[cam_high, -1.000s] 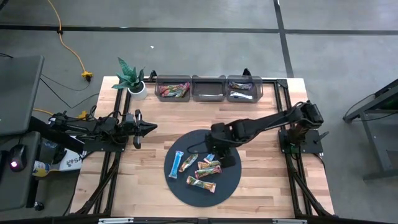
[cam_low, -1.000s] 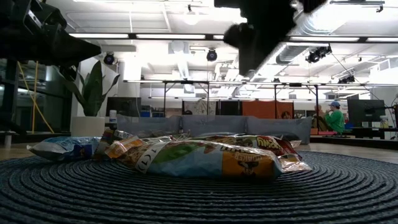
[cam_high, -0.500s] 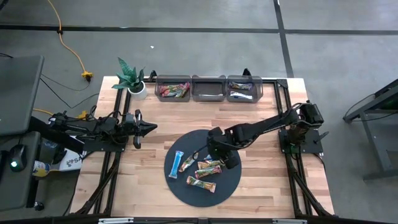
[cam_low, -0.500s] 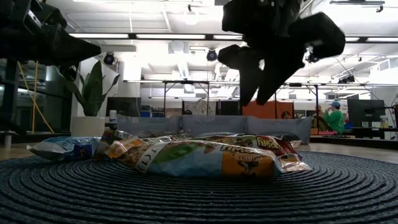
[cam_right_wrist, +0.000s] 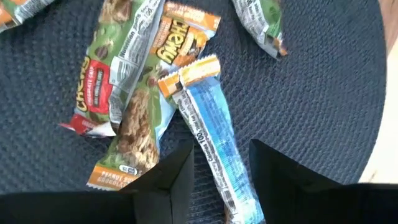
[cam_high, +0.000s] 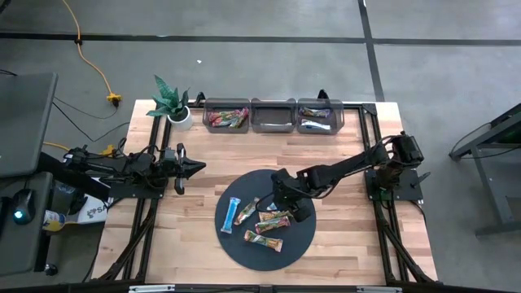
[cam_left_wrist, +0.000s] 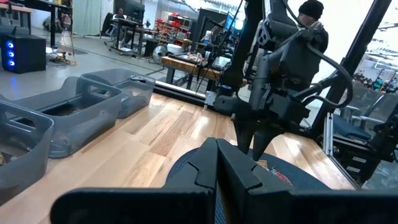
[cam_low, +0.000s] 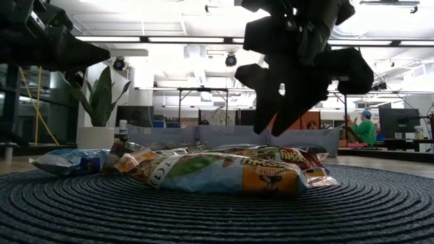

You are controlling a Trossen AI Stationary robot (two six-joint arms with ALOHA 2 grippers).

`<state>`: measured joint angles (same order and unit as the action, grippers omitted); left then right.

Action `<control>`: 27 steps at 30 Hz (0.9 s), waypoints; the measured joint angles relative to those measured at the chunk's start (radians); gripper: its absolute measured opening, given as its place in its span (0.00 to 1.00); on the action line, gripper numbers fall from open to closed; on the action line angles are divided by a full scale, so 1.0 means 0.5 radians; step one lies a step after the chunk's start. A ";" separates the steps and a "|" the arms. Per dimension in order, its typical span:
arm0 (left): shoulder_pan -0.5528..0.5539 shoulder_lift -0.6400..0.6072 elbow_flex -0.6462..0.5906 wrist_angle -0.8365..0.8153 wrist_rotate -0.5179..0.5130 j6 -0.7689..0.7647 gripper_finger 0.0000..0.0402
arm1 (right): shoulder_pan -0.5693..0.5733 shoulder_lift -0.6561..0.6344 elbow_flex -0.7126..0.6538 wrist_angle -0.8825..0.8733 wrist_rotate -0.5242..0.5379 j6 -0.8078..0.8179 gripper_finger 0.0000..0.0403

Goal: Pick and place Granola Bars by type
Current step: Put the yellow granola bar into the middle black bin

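Note:
Several wrapped granola bars lie flat on a dark round mat (cam_high: 301,232): a light blue bar (cam_high: 234,212) at its left and green-brown bars (cam_high: 264,238) near the middle. My right gripper (cam_high: 275,198) hangs open over them, pointing steeply down. In the right wrist view its fingers (cam_right_wrist: 171,180) stand on either side of another light blue bar (cam_right_wrist: 211,140), whose far end rests on a green-brown bar (cam_right_wrist: 121,81). The low view shows the right gripper (cam_low: 270,129) still above the bars (cam_low: 224,169). My left gripper (cam_high: 192,167) waits shut at the table's left, pointing level.
Three clear bins stand in a row at the far edge: the left bin (cam_high: 226,108) holds red and multicoloured bars, the middle bin (cam_high: 273,122) looks bare, the right bin (cam_high: 319,107) holds light blue ones. A potted plant (cam_high: 171,102) stands at the far left corner.
My right gripper has come down toward the bars on the mat and has rolled about its own pointing line, its jaws keeping the same gap. The bars have stayed where they were.

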<state>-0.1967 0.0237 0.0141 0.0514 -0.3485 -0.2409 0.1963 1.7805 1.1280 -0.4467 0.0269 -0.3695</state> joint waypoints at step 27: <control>0.000 0.000 0.000 0.000 0.000 0.000 0.00 | -0.051 0.000 -0.177 0.255 0.246 0.103 0.35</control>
<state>-0.1967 0.0236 0.0139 0.0514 -0.3485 -0.2409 0.1707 1.7805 1.0393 -0.3191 0.1497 -0.3180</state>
